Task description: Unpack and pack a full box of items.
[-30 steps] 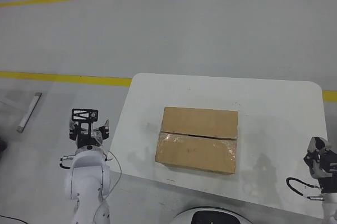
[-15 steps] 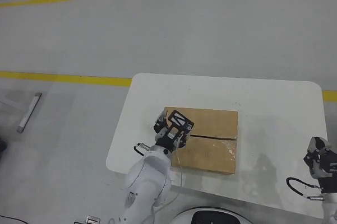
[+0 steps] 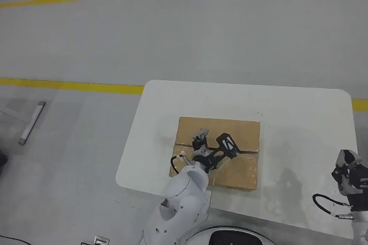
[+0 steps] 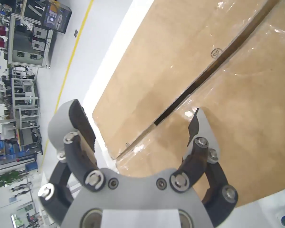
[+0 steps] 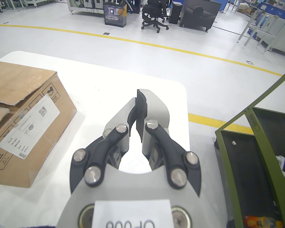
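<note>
Cardboard box (image 3: 232, 131) (image 4: 171, 48): lies flat near the middle of the white surface (image 3: 294, 104), long side across the robot's front. Both top flaps are closed. A narrow dark seam (image 4: 228, 55) runs between them along the length. Clear tape covers part of the flap nearer the robot. A white label (image 5: 28, 129) is fixed to the end wall facing the right arm.

Left gripper (image 3: 213, 144) (image 4: 137, 117): positioned over the left end of the box, above the seam. Fingers (image 4: 82, 122) are spread wide with nothing between them. One finger is over the near flap and the other is beyond the end edge. Contact with the cardboard cannot be determined.

Right gripper (image 5: 139, 105): located at the near right corner of the surface, well apart from the box. Fingers are pressed together and hold nothing.
</note>
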